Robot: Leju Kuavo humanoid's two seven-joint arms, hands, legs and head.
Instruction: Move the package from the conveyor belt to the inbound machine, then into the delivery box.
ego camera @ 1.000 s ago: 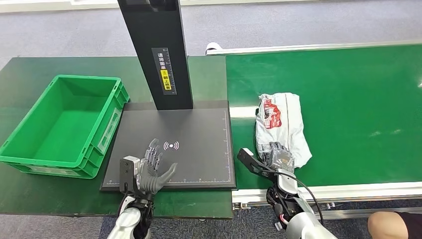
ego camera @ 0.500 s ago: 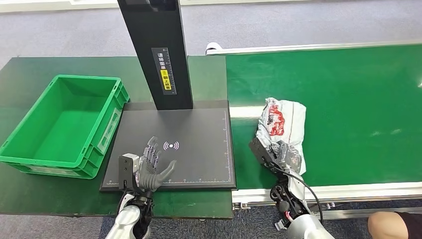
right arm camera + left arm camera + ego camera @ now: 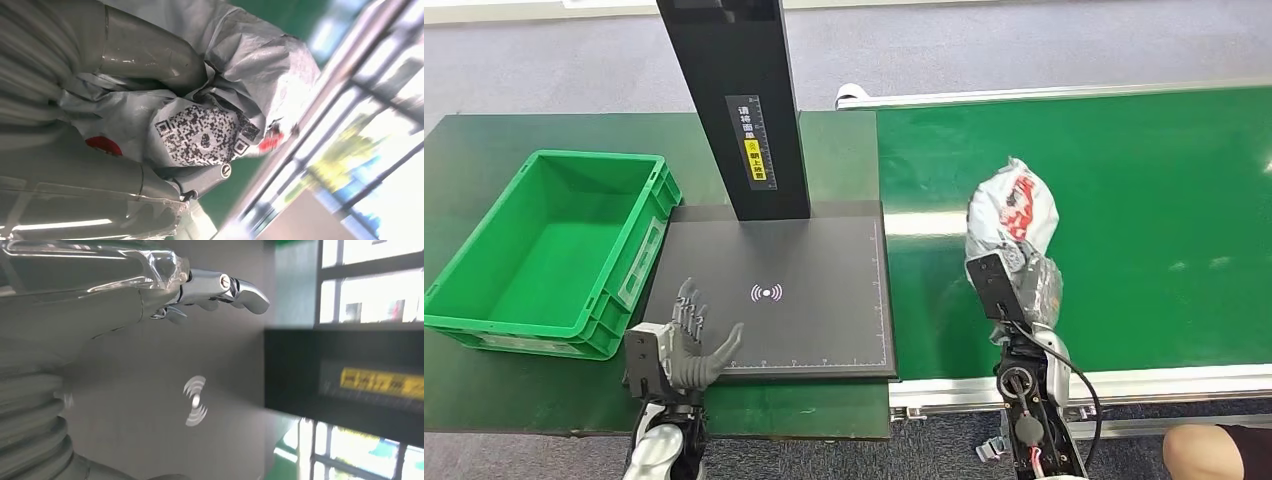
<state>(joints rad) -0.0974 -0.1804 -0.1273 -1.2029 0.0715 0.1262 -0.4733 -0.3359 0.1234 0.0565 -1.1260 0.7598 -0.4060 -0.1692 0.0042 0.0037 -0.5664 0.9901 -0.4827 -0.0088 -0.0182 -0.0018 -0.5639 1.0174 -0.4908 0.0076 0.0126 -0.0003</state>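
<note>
The package [image 3: 1012,212] is a crumpled white plastic bag with red print, lifted off the green conveyor belt [image 3: 1144,200]. My right hand [image 3: 1030,281] grips its lower end from below. In the right wrist view the thumb and fingers [image 3: 150,60] wrap the bag [image 3: 260,65], whose QR code faces the camera. My left hand [image 3: 686,348] hovers open over the front left corner of the black inbound machine's pad [image 3: 804,270]; in the left wrist view its fingers [image 3: 225,287] are spread above the pad's signal mark [image 3: 195,401]. The green delivery box [image 3: 549,250] stands empty at the left.
The machine's black post [image 3: 739,100] rises at the back of the pad. The belt's metal frame [image 3: 1124,385] runs along the front. A person's knee [image 3: 1214,450] shows at the bottom right. A dark green table [image 3: 484,150] carries the box and machine.
My right hand has raised the package off the belt and turned it upright, moving it slightly right. My left hand has drawn back toward the pad's front left corner.
</note>
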